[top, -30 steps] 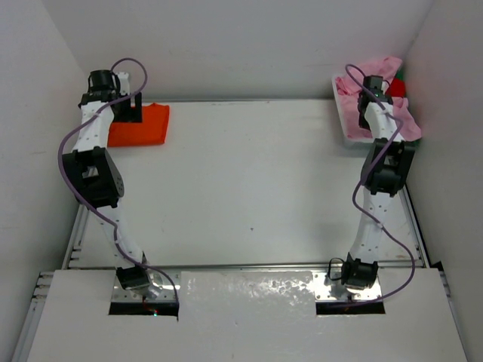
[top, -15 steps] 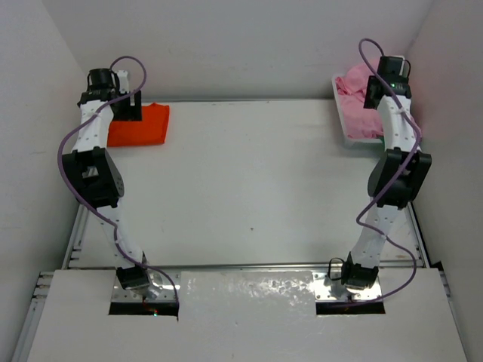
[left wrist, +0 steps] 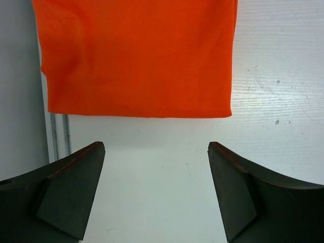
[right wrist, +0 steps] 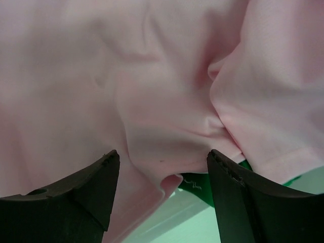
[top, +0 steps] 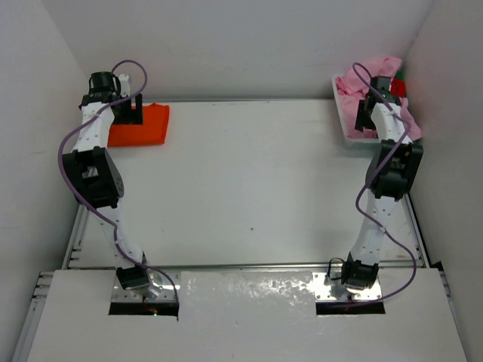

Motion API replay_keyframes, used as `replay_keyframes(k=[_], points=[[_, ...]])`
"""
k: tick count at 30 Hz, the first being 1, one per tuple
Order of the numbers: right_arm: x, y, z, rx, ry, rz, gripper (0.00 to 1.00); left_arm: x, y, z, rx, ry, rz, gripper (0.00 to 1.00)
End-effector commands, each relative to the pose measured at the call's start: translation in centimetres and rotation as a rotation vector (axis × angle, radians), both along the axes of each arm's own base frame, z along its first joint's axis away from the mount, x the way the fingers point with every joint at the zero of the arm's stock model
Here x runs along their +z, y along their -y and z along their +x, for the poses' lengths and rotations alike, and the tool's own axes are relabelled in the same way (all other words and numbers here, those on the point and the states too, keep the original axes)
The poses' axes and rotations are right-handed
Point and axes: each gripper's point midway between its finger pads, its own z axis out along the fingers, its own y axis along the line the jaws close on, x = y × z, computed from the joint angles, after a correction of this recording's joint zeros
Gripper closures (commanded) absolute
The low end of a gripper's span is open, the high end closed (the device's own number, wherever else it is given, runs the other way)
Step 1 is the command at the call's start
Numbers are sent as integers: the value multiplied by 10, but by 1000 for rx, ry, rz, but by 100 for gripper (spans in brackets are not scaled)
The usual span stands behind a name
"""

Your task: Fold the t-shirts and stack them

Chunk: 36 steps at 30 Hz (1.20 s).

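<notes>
**Operator:** White walls enclose a white worktop (top: 249,181). Where are the shirts in the overhead view?

**Technician:** The orange t-shirt (top: 139,127) lies folded flat at the far left corner. The pink t-shirt (top: 355,87) is heaped in the white basket (top: 349,137) at the far right corner. The red t-shirt (top: 398,88) shows just beside it.

**Operator:** What do the wrist views add?

**Technician:** The left wrist view shows the left tool (left wrist: 156,149) spread wide and holding nothing. It is over bare worktop, just short of the orange t-shirt's near edge. The overhead view does not resolve that gap. The right wrist view shows the right tool (right wrist: 163,154) also spread, over crumpled pink cloth and pinching nothing. A strip of the green t-shirt (right wrist: 197,185) shows below the pink hem, between the fingers. Overhead, the arm hides that spot.
</notes>
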Motion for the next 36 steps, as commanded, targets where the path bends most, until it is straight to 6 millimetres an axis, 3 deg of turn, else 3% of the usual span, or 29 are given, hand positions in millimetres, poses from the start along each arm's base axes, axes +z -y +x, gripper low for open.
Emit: replay_keyframes(k=[1,7,12,15,21,24,27,30,31,32,34,35,36], points=[[7,0,10,-2,40,22,33,27,3,6,-8,76,18,19],[-11,1,4,-26,3,28,44,27,2,6,-5,73,23,19],[-6,5,9,-41,25,12,85,26,0,7,-4,69,27,19],[6,10,13,-51,52,-15,100,27,1,6,-5,71,27,19],[30,9,20,-30,111,-15,100,27,0,5,-4,67,31,19],[61,7,24,-23,186,-19,100,31,0,6,-5,77,30,19],[118,2,30,-7,318,-25,100,36,1,8,-6,89,30,19],[194,-11,28,27,479,-45,100,46,2,10,-12,108,25,19],[234,-18,22,46,560,-62,100,49,4,11,-15,115,17,19],[254,-25,20,68,604,-67,100,51,5,11,-19,121,12,19],[295,-48,12,131,691,-74,100,62,8,10,-28,141,5,19],[337,-62,-1,177,786,-79,100,67,10,10,-36,154,0,19],[360,-82,-7,232,834,-82,100,74,11,7,-39,166,2,19]])
